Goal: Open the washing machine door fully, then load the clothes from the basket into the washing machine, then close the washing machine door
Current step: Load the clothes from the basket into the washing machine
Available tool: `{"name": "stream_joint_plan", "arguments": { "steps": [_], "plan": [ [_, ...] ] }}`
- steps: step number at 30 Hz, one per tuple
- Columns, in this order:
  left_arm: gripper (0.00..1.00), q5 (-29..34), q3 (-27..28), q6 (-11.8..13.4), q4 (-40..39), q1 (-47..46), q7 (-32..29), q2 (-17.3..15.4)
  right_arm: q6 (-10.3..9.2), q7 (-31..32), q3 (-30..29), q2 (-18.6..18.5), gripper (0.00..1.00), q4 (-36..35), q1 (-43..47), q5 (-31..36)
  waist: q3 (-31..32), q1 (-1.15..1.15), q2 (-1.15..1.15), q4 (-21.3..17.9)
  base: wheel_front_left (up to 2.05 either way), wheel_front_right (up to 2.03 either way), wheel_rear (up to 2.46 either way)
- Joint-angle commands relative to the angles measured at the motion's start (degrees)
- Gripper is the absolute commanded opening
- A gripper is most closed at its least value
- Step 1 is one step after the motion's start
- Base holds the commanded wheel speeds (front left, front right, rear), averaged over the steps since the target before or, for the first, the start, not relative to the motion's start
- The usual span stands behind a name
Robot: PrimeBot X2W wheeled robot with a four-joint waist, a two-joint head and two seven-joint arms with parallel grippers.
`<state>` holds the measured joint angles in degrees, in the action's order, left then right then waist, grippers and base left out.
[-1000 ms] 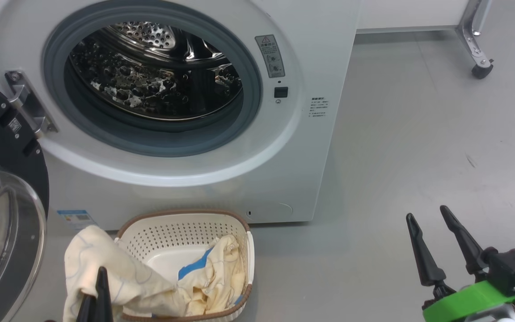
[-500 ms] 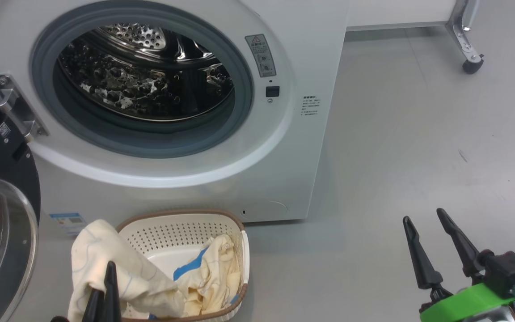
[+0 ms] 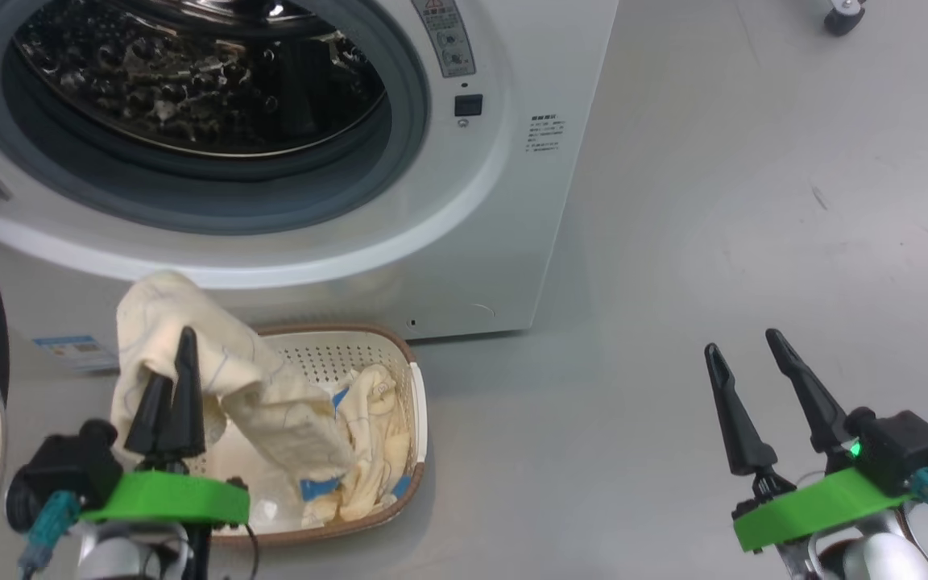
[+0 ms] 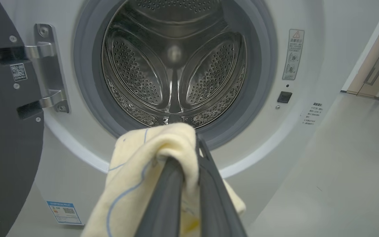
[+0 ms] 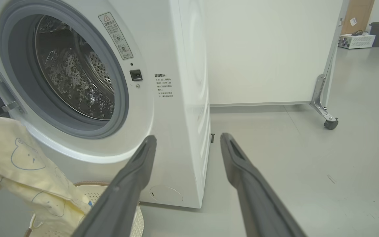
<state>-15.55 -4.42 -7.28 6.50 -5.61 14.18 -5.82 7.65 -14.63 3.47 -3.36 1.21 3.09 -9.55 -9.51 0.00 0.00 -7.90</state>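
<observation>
Some of the clothes (image 3: pixel 271 403) raised, lower left
Left gripper (image 3: pixel 173 354) clamps them over the basket (image 3: pixel 399 342); right gripper (image 3: pixel 741 340) gapes empty, lower right.

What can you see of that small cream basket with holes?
The small cream-white perforated plastic basket is a rounded rectangle with a brown rim and a white side handle. It sits on the grey floor before the white washing machine. Cream-yellow clothes with blue patches lie inside; one piece hangs over it, pinched by the left gripper.
</observation>
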Motion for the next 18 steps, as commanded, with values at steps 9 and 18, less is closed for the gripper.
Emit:
{"name": "stream_joint_plan", "arguments": {
  "steps": [9,18],
  "plan": [
    [0.0,1.01,3.5,0.25,9.52,-21.2,-1.18,-6.05,-0.16,-0.37,2.84,0.31,1.0,-1.12,-7.28,-1.5,-8.32,0.0,0.0,-3.28,0.0,0.0,0.0],
    [0.0,3.56,3.15,1.3,21.99,-38.38,-2.22,-10.04,-0.16,-0.37,5.49,0.46,1.0,-0.43,-10.97,-3.94,-13.94,0.0,0.0,-7.36,0.0,0.0,0.0]
  ]
}}
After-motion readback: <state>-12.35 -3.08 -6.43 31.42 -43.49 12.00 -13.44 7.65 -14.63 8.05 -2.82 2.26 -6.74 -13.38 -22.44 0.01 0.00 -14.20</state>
